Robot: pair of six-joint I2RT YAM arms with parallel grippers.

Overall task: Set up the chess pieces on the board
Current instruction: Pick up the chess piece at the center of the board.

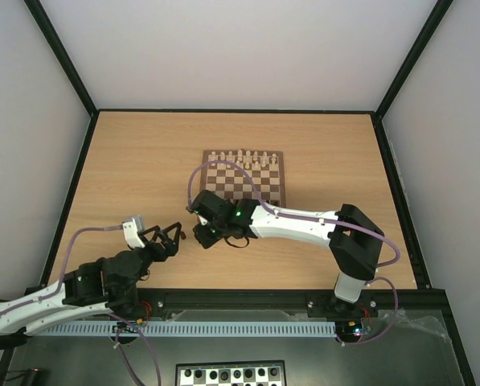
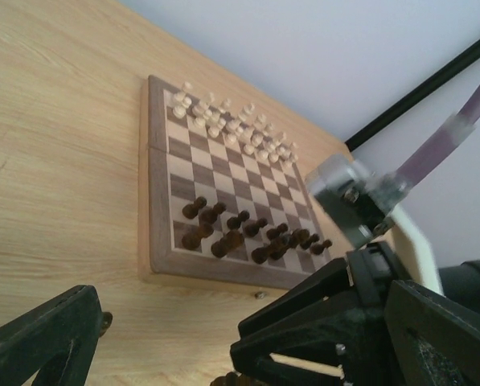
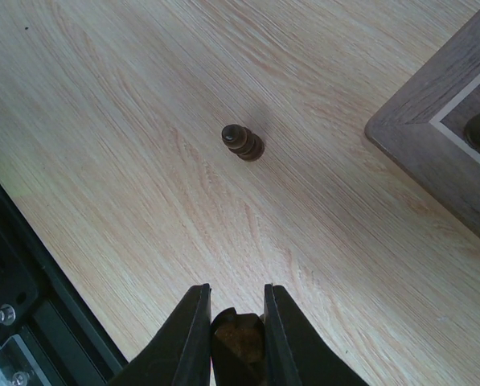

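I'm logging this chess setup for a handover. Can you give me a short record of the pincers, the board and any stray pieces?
Board: dark chess pieces on the near rows, pale chessmen on the far rows
Right pincer: shut on a held dark piece, over the table
Left pincer: open, empty
Loose dark piece: on the table, off the board

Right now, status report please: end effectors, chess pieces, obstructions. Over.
Left end effector open. Right end effector shut on dark chess piece. Second dark piece on table beside chessboard. No obstruction seen.
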